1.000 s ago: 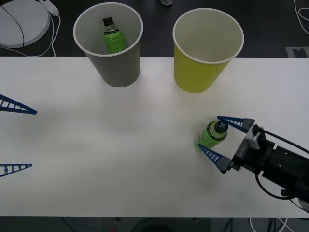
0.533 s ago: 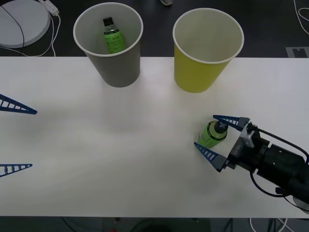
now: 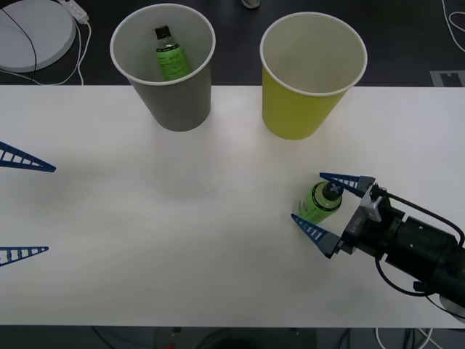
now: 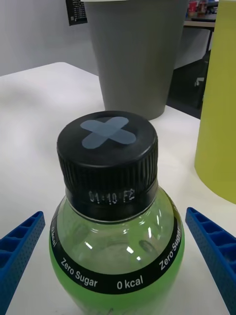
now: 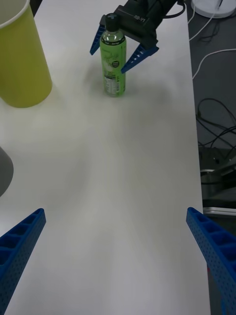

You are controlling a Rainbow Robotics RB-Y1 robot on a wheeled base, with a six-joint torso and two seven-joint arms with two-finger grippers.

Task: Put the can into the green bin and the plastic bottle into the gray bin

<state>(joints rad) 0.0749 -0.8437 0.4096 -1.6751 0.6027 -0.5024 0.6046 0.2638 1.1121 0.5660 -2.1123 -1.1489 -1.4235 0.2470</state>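
A green plastic bottle [image 3: 321, 202] with a black cap stands upright on the white table, right of centre. My right gripper [image 3: 308, 196] is open, one blue finger on each side of the bottle and neither touching it. Up close, the bottle [image 4: 115, 236] stands between the fingers [image 4: 211, 251]. A second bottle like it [image 3: 170, 57] lies inside the gray bin [image 3: 178, 102] at the back left. The green bin [image 3: 298, 109] stands at the back right, with nothing in it. The can is out of view. My left gripper [image 3: 51, 209] hangs open at the far left.
A white round device [image 3: 33, 33] with a cable lies beyond the table's back left corner. Both bins stand at the table's far edge. The left wrist view shows the bottle [image 5: 113, 61], the right gripper [image 5: 108, 60] and cables [image 5: 216, 113] off the table's side.
My right gripper has slid a little farther forward around the bottle. The bottle, the bins and the left arm have not moved.
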